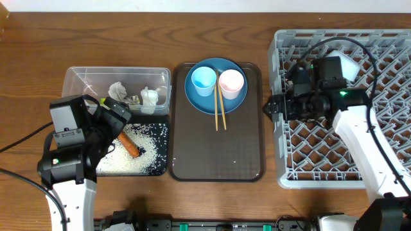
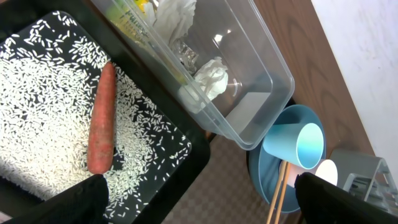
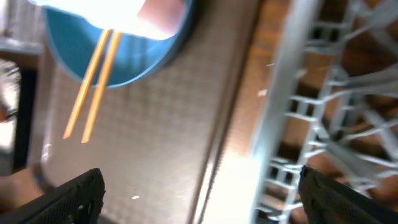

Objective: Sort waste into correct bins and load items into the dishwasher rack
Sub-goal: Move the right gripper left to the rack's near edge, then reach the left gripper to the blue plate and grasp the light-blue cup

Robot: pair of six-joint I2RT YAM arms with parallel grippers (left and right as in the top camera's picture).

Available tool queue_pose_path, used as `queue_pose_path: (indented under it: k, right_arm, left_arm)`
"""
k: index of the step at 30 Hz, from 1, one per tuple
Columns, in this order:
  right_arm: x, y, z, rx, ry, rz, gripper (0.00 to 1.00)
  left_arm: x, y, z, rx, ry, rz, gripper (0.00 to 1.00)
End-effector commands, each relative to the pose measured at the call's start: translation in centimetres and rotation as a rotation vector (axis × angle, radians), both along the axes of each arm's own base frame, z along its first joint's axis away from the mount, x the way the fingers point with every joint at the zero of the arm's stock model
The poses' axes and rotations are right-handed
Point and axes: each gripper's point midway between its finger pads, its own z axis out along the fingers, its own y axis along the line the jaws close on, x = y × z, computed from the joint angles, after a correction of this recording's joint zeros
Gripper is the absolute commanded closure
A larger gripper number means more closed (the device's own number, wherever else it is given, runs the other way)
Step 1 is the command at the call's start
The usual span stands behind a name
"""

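Note:
My left gripper (image 1: pixel 121 119) (image 2: pixel 199 200) hangs open and holds nothing, above the black tray (image 2: pixel 186 175). There the orange carrot (image 1: pixel 130 145) (image 2: pixel 101 121) lies in white rice (image 2: pixel 37 112). The clear tub (image 1: pixel 83 80) (image 2: pixel 261 68) holds crumpled napkins (image 1: pixel 149 96) and a yellow-green wrapper (image 2: pixel 130 15). On the blue plate (image 1: pixel 203 102) stand a light-blue cup (image 1: pixel 204 80) and a pinkish cup (image 1: pixel 232 83), with chopsticks (image 1: pixel 219 109) (image 3: pixel 93 87). My right gripper (image 1: pixel 270 108) (image 3: pixel 202 196) is open and holds nothing, at the left wall of the grey rack (image 1: pixel 280 154). A white bowl (image 1: pixel 347 64) sits in the rack.
The plate rests at the far end of a large dark brown serving tray (image 1: pixel 218 154), which lies between the black tray and the rack. My right arm reaches across the rack's left half. The wooden table edge runs along the front.

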Motion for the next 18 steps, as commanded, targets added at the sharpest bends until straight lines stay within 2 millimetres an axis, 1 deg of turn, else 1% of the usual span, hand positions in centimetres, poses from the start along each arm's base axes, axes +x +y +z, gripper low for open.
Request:
queue_pose_path:
  k: [1, 7, 11, 16, 18]
  right_arm:
    - [-0.6, 1.2, 1.1, 0.069, 0.019, -0.021, 0.01]
    - [-0.9, 1.3, 1.1, 0.093, 0.059, -0.068, 0.01]
    - [-0.9, 1.4, 1.2, 0.149, 0.135, -0.202, 0.01]
    - [-1.5, 1.5, 1.1, 0.157, 0.167, -0.207, 0.01]
    - [-1.8, 1.5, 1.0, 0.153, 0.18, -0.208, 0.01]
  left_arm:
    - [0.3, 0.0, 0.7, 0.005, -0.021, -0.012, 0.02]
    - [0.3, 0.0, 0.7, 0.005, -0.021, -0.012, 0.02]
    - [0.3, 0.0, 0.8, 0.001, -0.023, -0.006, 0.02]
    - [1.6, 0.2, 1.9, -0.054, -0.087, 0.068, 0.02]
    - [1.6, -0.7, 2.0, -0.102, -0.089, 0.04, 0.02]
